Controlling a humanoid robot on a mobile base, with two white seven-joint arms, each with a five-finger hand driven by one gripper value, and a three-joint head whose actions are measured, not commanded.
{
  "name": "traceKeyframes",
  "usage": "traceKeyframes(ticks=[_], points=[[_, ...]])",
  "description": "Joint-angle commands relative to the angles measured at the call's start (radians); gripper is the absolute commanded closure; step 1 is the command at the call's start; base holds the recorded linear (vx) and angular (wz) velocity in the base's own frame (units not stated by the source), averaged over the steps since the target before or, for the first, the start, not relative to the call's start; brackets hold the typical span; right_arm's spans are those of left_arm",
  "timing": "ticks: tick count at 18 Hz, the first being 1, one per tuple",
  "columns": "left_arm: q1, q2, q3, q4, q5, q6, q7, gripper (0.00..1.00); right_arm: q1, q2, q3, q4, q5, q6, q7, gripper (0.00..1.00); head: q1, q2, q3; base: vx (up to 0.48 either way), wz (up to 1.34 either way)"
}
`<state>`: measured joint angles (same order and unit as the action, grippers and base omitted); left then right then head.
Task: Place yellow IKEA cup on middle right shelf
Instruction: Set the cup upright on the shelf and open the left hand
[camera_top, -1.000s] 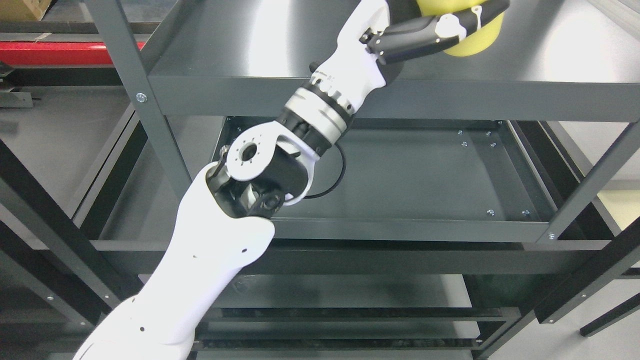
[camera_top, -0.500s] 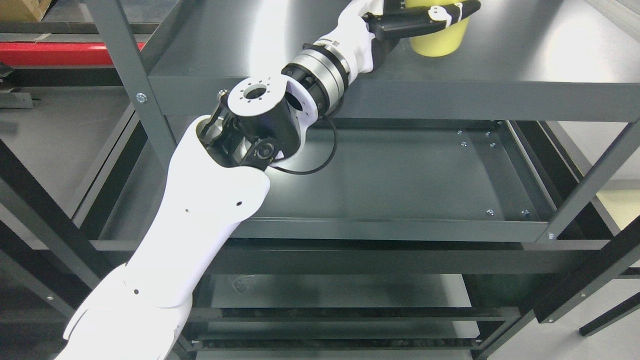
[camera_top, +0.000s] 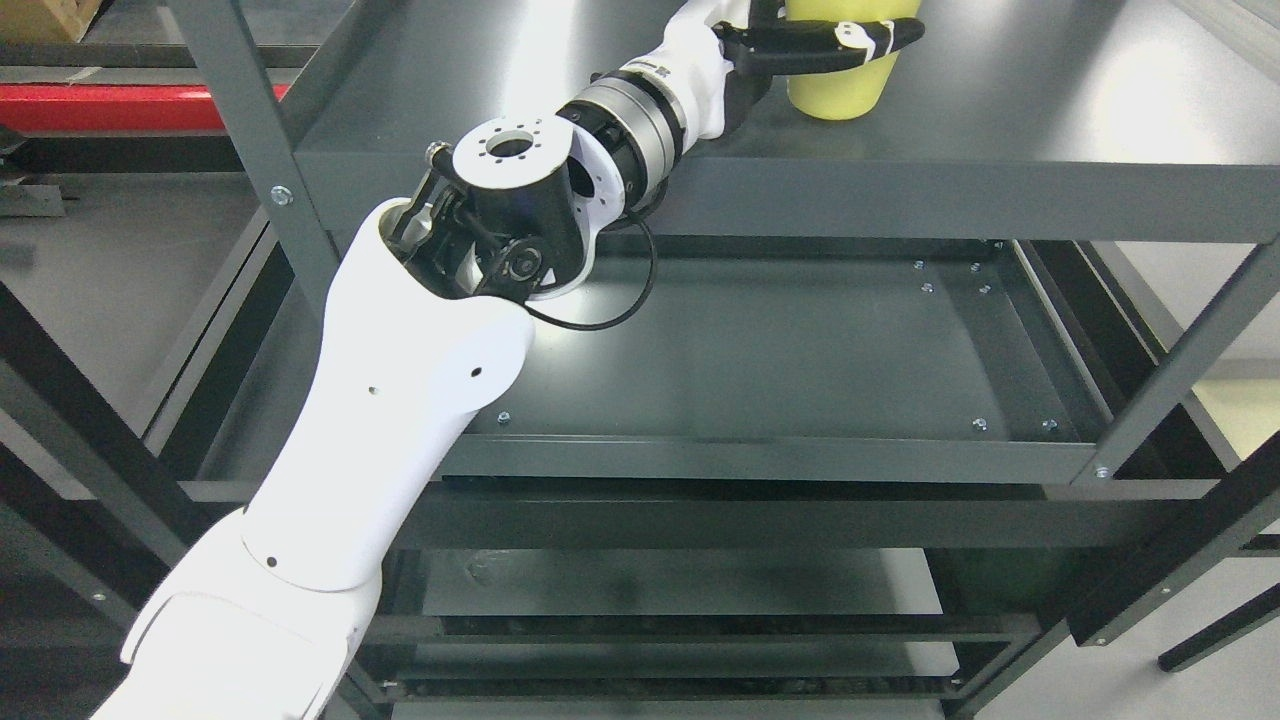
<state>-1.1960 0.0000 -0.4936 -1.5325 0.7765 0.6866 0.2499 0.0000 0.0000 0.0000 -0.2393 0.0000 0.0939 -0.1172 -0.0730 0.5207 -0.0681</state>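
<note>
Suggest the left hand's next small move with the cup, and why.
Probably open the fingers and let go: the left hand grips the cup, which looks upright with its base on or just above the shelf. Contact is not certain.

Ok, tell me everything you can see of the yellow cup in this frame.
The yellow cup is plain, matte, plastic-looking and tapers toward its base. It stands upright with its base on the dark metal shelf, at the picture's top edge, which cuts off its rim. The left hand grips it, a black finger with a white joint crossing its near side.
</note>
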Motion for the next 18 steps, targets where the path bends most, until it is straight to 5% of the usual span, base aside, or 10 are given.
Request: traceKeyframes(ticks=[1, 11, 18], points=[[-0.005, 0.017, 0.018, 0.026, -0.022, 0.002, -0.004, 0.01, 0.014, -0.017, 0.017, 0.000, -0.025, 0.000, 0.001, 0.01, 0.0000, 0.000, 0.000, 0.000, 0.00], [-0.002, 0.017, 0.159, -0.126, -0.062, -0.053, -0.026, 0.01, 0.014, -0.017, 0.017, 0.000, -0.025, 0.000, 0.001, 0.01, 0.0000, 0.000, 0.000, 0.000, 0.00], [0.001, 0.017, 0.250, -0.175, -0.059, -0.102, -0.469, 0.01, 0.014, -0.017, 0.017, 0.000, -0.025, 0.000, 0.001, 0.01, 0.0000, 0.000, 0.000, 0.000, 0.00]])
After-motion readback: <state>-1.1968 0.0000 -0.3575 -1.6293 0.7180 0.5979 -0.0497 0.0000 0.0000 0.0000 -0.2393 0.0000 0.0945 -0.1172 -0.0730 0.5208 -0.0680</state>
